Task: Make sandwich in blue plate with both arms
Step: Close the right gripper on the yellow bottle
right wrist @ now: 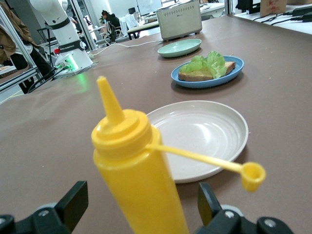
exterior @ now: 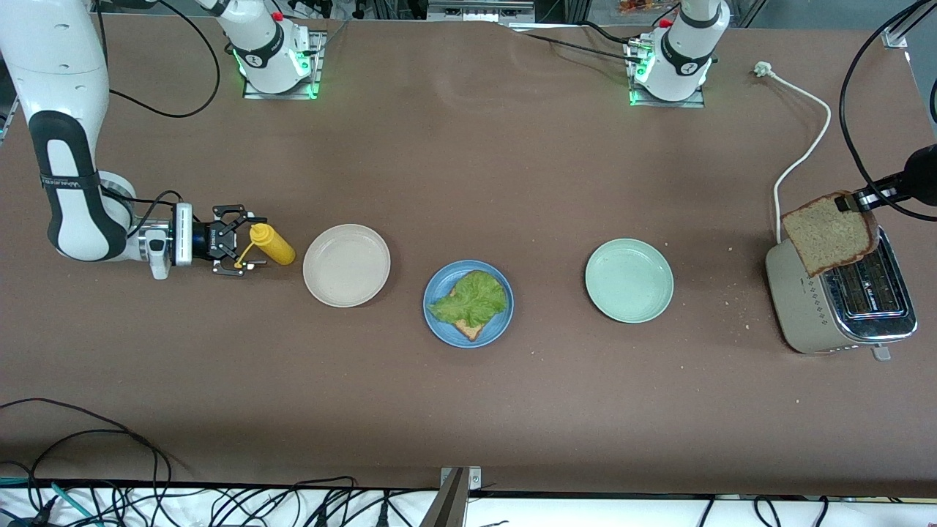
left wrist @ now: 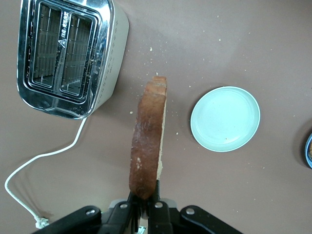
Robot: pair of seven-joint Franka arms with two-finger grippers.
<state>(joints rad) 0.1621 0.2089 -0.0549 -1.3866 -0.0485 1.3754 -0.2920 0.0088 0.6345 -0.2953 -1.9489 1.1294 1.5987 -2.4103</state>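
The blue plate (exterior: 468, 304) lay between the beige plate (exterior: 346, 265) and the pale green plate (exterior: 629, 280), and on it sat the half-built sandwich: a bottom bread slice (exterior: 468, 327) with a ruffled lettuce leaf (exterior: 470, 298) spread over it. No top slice was on it yet.

That top slice (exterior: 831, 233) was in my left gripper (left wrist: 145, 207), whose fingers were pinched tight on one crust edge, so the bread hung edge-on below my wrist. I held it in the air over the toaster (exterior: 842, 300) at my left arm's end of the table, with its white cord (exterior: 801, 157) trailing off across the table. From my left gripper the green plate was the nearest dish and the blue plate lay past it toward the right arm.

I judged the step in hand to be taking hold of the yellow squeeze bottle with my right gripper while my left held the second slice still. The next move would be closing my right gripper on the bottle; placing the slice later would call for swinging it over the green plate, turning it flat above the lettuce and lowering before letting go, since an edge-on release could tip the slice off the leaf.

My right gripper (exterior: 245, 250) was low at the table with its fingers spread wide on either side of a yellow squeeze bottle (right wrist: 134, 178), not closed on it, just beside the beige plate. That arm was moving in on the bottle.
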